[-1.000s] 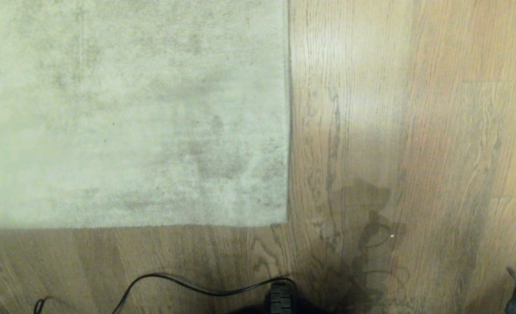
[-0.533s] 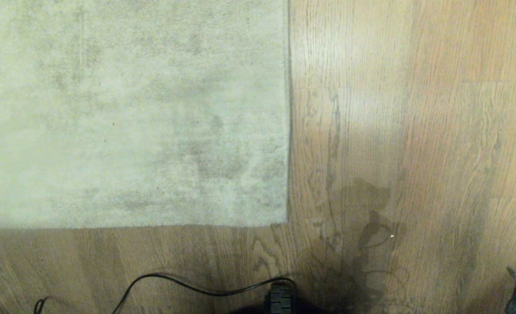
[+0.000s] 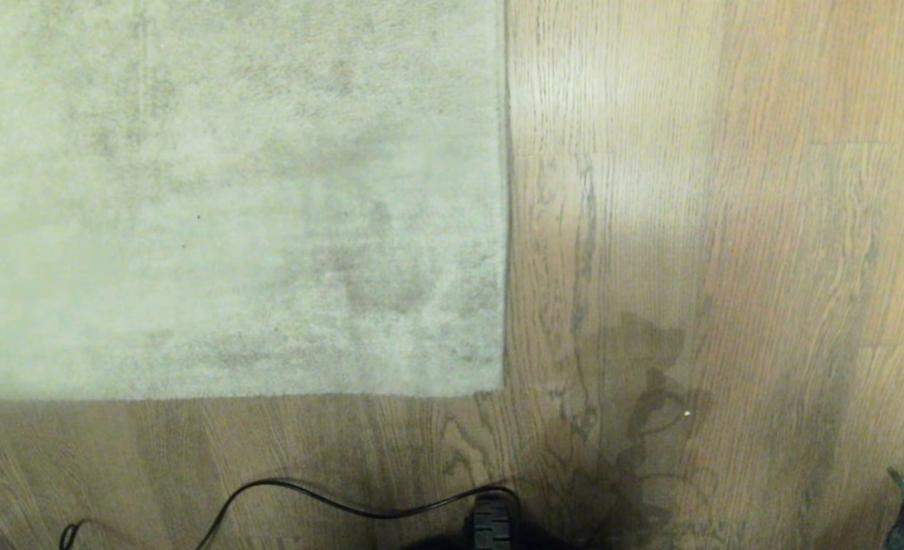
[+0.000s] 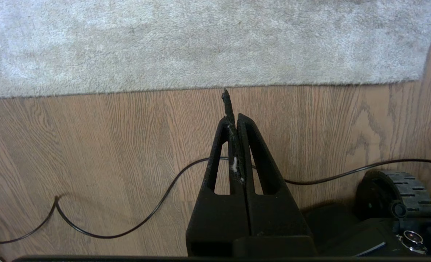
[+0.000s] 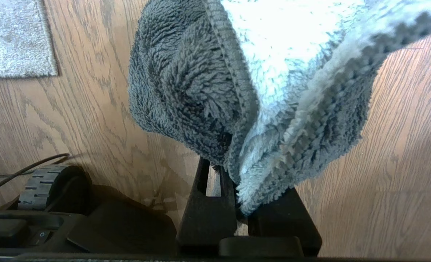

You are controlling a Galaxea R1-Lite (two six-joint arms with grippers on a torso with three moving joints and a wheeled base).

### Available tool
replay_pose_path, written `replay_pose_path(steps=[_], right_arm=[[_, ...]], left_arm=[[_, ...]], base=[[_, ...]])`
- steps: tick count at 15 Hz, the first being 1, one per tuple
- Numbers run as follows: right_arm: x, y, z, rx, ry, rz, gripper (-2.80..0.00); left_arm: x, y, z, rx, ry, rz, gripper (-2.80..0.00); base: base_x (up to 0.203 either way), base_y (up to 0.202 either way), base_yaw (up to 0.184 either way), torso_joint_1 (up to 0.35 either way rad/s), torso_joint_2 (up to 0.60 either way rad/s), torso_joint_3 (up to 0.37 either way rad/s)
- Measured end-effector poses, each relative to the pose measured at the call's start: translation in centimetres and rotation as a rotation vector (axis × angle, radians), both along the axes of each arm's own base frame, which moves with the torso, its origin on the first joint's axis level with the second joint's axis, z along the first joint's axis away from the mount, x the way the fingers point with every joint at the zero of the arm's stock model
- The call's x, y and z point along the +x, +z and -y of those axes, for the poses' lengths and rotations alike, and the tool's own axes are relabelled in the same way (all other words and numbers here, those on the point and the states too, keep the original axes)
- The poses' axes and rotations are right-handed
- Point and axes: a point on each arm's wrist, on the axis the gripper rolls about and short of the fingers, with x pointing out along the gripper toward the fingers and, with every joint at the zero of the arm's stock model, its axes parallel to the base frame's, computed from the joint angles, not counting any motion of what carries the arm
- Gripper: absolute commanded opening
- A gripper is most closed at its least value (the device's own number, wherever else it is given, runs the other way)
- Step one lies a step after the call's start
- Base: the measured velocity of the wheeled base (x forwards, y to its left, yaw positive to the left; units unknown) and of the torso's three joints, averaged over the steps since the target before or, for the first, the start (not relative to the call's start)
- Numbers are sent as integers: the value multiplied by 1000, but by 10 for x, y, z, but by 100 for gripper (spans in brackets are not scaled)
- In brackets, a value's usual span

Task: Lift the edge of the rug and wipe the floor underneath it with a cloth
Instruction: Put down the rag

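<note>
Grey fluffy cloth [image 5: 215,91] sits clamped in the right claw [image 5: 237,203] (paler side showing), above the floor [image 5: 383,182].

The rug edge [image 3: 504,229] is seen in pale grey-beige, mottled with darker smudged patches. The floor [image 3: 765,229] is shown in light brown wood grain, streaked with dark wavy lines (a pale sheen is caught along one plank). The cloth [image 5: 215,83] is coloured dark grey on its shaggy outer side and pale, almost white, on the other, with a dark stitched border. The left tool [image 4: 233,116] is black, as is the cable [image 4: 128,227] across the planks.
</note>
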Motion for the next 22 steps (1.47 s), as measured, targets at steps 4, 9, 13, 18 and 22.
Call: replay_pose_path(steps=[4, 9, 13, 18, 22], right_arm=[[0, 0, 0, 0, 0, 0, -280], [0, 0, 0, 0, -1, 1, -280], [0, 0, 0, 0, 0, -1, -280], [0, 0, 0, 0, -1, 0, -280], [0, 0, 0, 0, -1, 0, -280]], left_arm=[[0, 0, 0, 1, 0, 0, -280], [0, 0, 0, 5, 0, -2, -280], [0, 0, 0, 3, -1, -2, -280], [0, 0, 0, 2, 0, -1, -280], [0, 0, 0, 2, -1, -1, -280]], base=[[0, 0, 0, 0, 0, 0], [0, -55, 1, 1, 0, 1], [0, -197, 0, 2, 2, 2], [0, -192, 1, 1, 2, 3], [0, -196, 1, 2, 1, 2]])
